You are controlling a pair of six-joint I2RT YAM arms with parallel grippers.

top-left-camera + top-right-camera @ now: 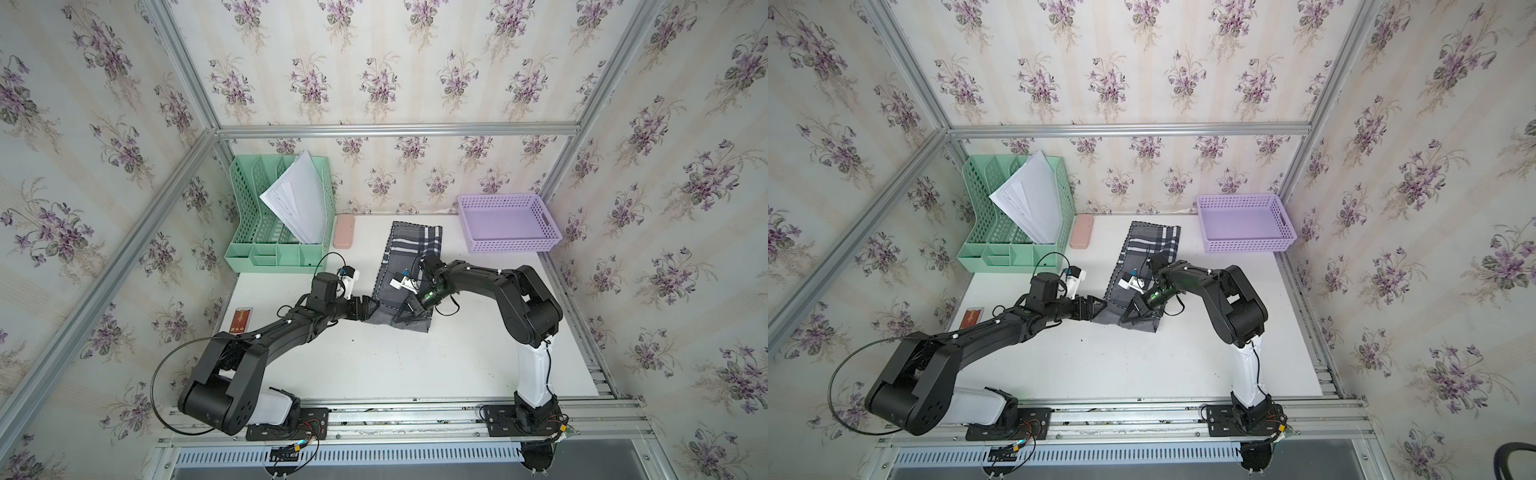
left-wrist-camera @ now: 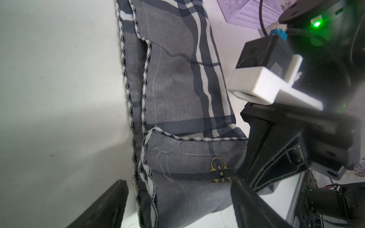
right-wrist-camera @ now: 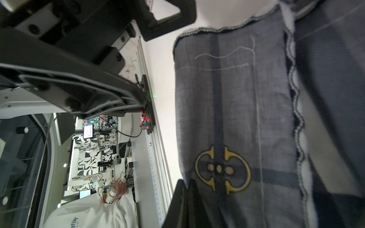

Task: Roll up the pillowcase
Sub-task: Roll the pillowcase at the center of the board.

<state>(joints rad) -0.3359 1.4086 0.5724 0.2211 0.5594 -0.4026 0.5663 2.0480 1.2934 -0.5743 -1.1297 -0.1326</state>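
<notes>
Pillowcase [image 1: 409, 249]: folded strip on the white table [image 1: 415, 365], long axis 6 to 12 o'clock, near end turned over once
Left gripper [image 1: 372, 308]: fingers spread at the turned end, cloth at its 3 o'clock
Right gripper [image 1: 397, 320]: fingers pressed together on that end
Room: the strip reaches 12 o'clock unobstructed; purple basket [image 1: 511, 245] at 2 o'clock

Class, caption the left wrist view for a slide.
Open left end effector straddling the folded plaid pillowcase.
</notes>
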